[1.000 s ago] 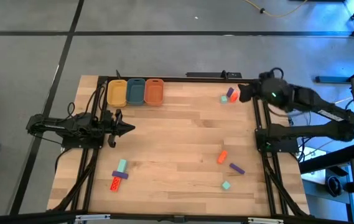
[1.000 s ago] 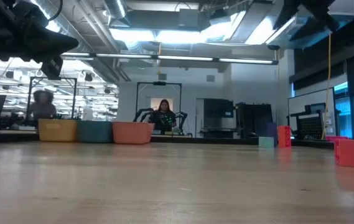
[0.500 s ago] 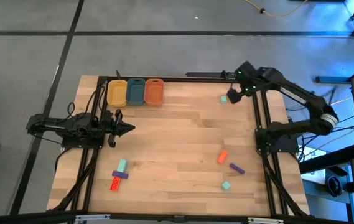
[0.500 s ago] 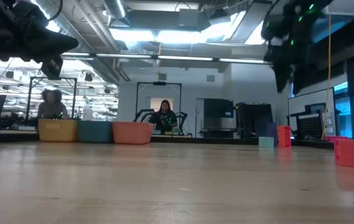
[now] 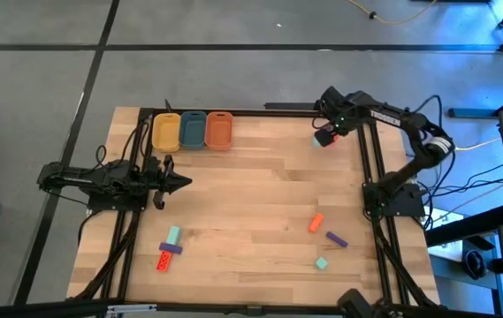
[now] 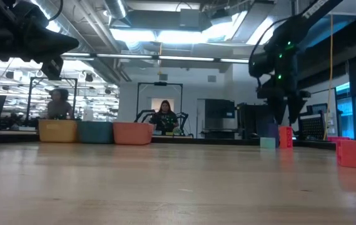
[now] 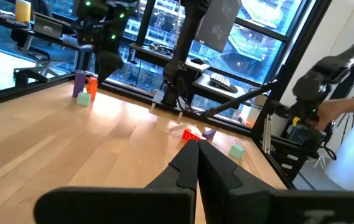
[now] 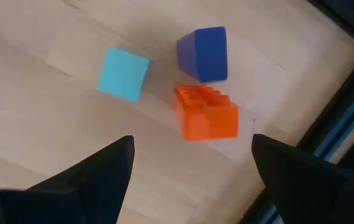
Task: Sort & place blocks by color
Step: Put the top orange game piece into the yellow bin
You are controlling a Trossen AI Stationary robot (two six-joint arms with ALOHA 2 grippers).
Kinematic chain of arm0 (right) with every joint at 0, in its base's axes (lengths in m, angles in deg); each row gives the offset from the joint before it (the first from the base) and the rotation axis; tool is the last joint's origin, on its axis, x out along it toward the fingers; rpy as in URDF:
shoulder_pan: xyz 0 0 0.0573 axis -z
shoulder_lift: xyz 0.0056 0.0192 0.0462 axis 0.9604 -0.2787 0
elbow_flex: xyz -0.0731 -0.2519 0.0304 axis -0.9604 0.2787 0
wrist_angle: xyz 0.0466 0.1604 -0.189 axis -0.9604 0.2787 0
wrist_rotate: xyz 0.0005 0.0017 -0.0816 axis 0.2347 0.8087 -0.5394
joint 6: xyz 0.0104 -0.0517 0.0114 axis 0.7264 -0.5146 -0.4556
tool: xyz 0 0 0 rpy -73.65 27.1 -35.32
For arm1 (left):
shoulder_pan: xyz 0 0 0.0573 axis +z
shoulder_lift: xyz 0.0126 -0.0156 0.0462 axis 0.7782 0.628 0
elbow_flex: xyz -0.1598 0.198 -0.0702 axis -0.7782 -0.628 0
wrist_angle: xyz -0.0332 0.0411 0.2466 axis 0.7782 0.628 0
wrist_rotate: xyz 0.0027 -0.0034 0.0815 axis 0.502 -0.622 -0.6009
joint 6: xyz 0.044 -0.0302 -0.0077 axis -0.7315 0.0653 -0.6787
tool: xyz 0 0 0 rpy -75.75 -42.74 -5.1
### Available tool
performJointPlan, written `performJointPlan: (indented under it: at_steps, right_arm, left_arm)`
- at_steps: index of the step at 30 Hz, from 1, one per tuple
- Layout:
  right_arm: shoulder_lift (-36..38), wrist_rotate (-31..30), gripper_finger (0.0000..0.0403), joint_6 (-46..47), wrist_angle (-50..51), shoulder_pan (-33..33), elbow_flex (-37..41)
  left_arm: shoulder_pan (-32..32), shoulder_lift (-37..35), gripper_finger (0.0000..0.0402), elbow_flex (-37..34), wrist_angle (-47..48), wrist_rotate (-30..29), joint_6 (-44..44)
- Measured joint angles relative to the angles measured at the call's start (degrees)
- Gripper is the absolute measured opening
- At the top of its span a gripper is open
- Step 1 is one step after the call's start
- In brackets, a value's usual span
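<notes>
Hovering: I have right tool [image 8: 189,168] spread apart over orange block [image 8: 206,113], purple block [image 8: 203,53], teal cube [image 8: 123,74]
Left tool [image 7: 196,163]: fingers together, parked at counter [image 5: 251,185] left edge

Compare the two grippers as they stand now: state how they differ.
The right gripper is open, fingers spread wide; the left gripper is shut, fingertips together. The right gripper hangs over the far right corner above an orange block, a teal block and a purple block; the left gripper waits at the table's left edge, away from any block. Both hold nothing.
</notes>
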Motion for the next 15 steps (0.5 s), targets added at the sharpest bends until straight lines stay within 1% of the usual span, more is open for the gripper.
performJointPlan:
  at_steps: [5,9,15]
  right_arm:
    - [-3.22,-0.21,0.0327,-1.85,-2.42,0.97,0.0]
    - [-5.02,-3.04,0.0327,-2.91,-3.38,1.28,0.0]
    - [-6.78,-3.02,0.0327,-4.32,-3.94,1.58,0.0]
  left_arm:
    - [-0.01,0.0,0.0,0.01,0.0,0.0,0.01]
    - [0.0,0.0,0.0,0.0,-0.02,0.0,0.0]
    - [0.01,0.02,0.0,0.01,0.0,0.0,0.0]
